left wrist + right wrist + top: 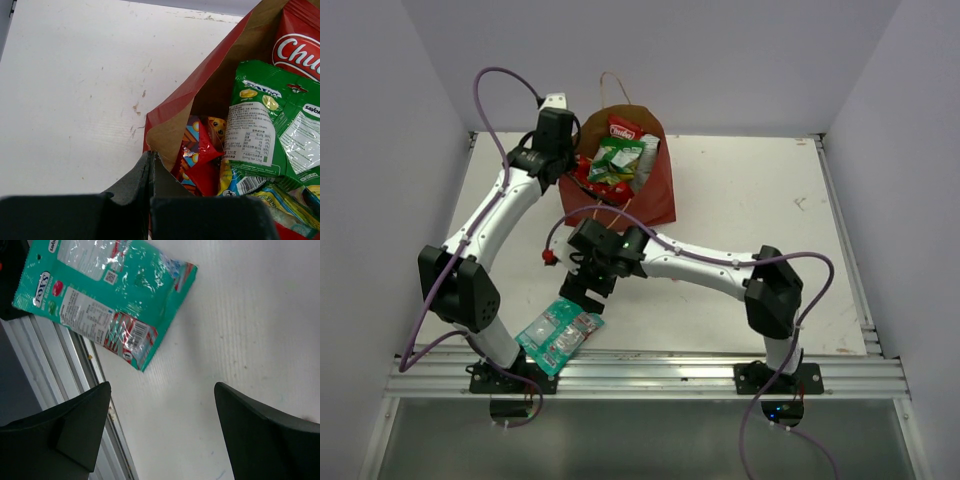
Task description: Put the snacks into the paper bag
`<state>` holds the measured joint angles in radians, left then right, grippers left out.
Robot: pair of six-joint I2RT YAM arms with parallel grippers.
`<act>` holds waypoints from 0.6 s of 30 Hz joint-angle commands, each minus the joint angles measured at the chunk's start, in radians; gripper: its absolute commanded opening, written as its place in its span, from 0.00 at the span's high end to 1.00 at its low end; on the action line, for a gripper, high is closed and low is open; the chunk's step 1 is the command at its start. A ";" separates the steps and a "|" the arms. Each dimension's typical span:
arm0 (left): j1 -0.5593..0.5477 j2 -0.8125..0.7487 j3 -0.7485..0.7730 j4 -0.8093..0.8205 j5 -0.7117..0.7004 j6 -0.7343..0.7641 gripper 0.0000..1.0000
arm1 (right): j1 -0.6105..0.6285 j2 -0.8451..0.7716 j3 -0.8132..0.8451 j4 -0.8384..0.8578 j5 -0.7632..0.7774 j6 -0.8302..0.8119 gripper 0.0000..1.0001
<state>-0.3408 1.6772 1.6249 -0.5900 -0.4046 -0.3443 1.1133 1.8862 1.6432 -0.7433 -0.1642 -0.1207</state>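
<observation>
My left gripper (151, 172) is pinched shut on the left rim of the paper bag (170, 132), which stands at the far middle of the table (760, 190). Inside it are a green-white packet (270, 125), a red chip bag (300, 45) behind that, and a red candy bag (202, 162) lower down. My right gripper (162, 430) hangs over the near table with its jaws wide and nothing between them. The teal packet (105, 305) lies flat just beside it, at the near left edge, partly over the metal rail (60, 355).
</observation>
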 commanded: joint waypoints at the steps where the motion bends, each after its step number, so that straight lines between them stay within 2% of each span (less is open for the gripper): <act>1: 0.002 -0.016 -0.033 0.022 -0.003 0.019 1.00 | 0.051 0.076 0.013 0.143 -0.054 0.007 0.11; 11: 0.003 -0.059 -0.097 0.032 -0.025 0.031 1.00 | 0.111 0.240 -0.022 0.265 -0.089 0.058 0.12; 14: 0.003 -0.063 -0.105 0.036 -0.028 0.033 1.00 | 0.123 0.270 -0.058 0.297 -0.074 0.070 0.15; 17: 0.002 -0.062 -0.108 0.038 -0.030 0.034 1.00 | 0.132 0.287 -0.115 0.349 -0.014 0.090 0.22; 18: 0.002 -0.062 -0.109 0.038 -0.030 0.034 1.00 | 0.132 0.290 -0.128 0.352 0.001 0.102 0.35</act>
<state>-0.3412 1.6318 1.5398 -0.5400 -0.4160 -0.3286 1.2282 2.1365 1.5745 -0.4465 -0.2134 -0.0586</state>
